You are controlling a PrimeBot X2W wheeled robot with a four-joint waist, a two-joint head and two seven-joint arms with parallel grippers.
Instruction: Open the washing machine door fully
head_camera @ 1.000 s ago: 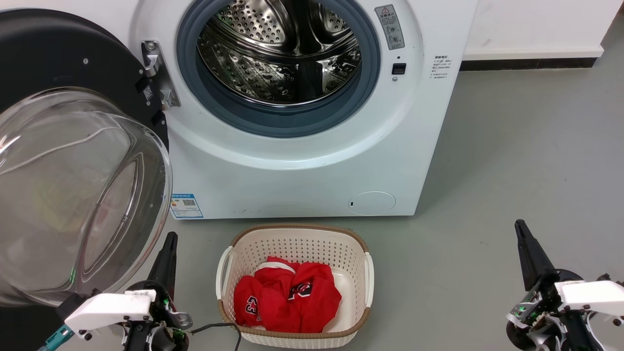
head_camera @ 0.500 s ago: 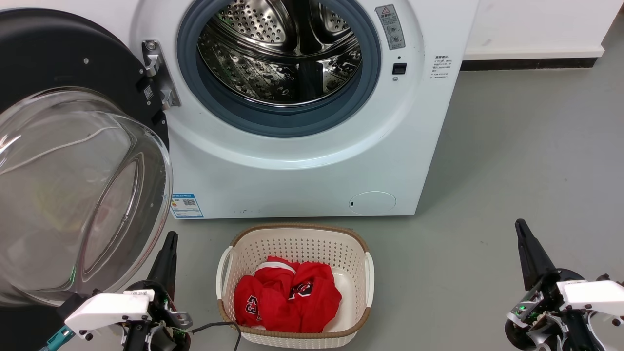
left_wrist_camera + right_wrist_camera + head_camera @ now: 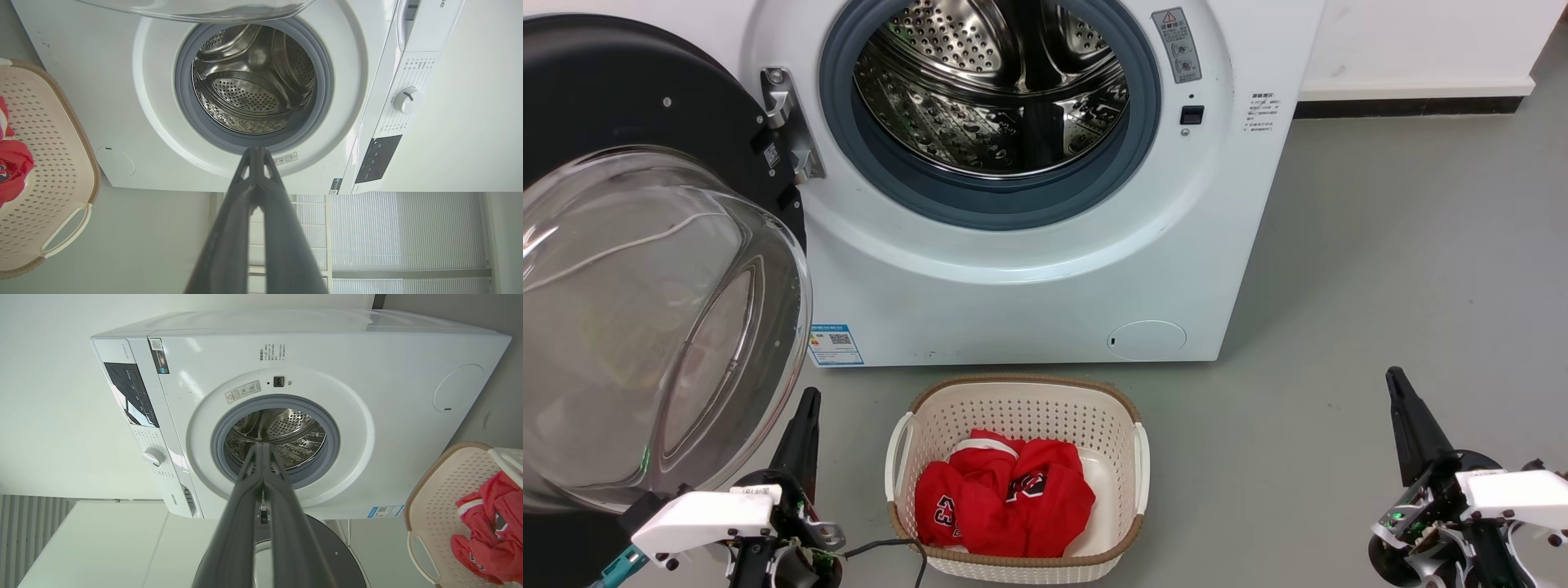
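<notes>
Looks basically done: washing machine door [image 3: 605, 90] swung wide on its hinge [image 3: 784, 122] to robot's left, drum [image 3: 996, 90] fully exposed, left gripper [image 3: 809, 400] and right gripper [image 3: 1395, 380] both pinched closed, empty, parked low, so little left.

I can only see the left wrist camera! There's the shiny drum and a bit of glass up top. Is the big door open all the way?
Observer: In the head view the washing machine door is swung wide on its hinge, with its inner side facing the robot.
Operator: Is my claw touching it?
Observer: The left claw points up close beside the door's lower edge. I can't tell if they touch.
Operator: Where's the other claw?
Observer: The right claw is shut and empty, low over the floor, far from the door.
</notes>
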